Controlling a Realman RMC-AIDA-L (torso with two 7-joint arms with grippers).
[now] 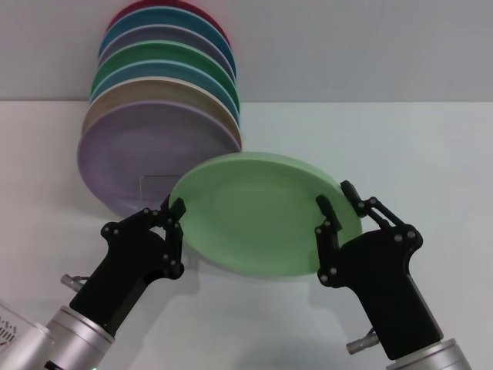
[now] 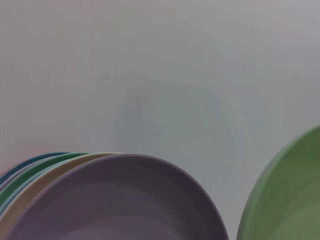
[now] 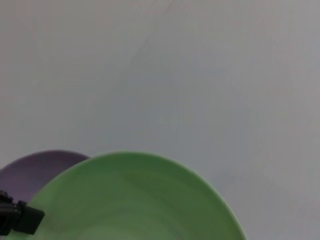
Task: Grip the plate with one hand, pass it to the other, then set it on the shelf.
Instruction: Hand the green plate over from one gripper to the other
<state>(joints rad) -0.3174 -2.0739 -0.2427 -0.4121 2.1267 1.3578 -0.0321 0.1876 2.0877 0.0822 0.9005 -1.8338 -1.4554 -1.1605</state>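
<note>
Both arms are up over a plain white table [image 1: 431,146], which meets a pale grey wall [image 1: 347,46] at the back. The plate [image 1: 262,216], light green, is held tilted off the surface between the two pincers. The right gripper [image 1: 339,202] is opening its fingers around the plate's edge on its own side. The left gripper [image 1: 171,210] sits at the opposite edge, its black fingertips right against the rim, pinching it. Just behind the left gripper stands the shelf [image 1: 158,185], clear-fronted, with a lilac plate [image 1: 131,154] foremost and a row of coloured plates [image 1: 166,69] leaning behind it.
</note>
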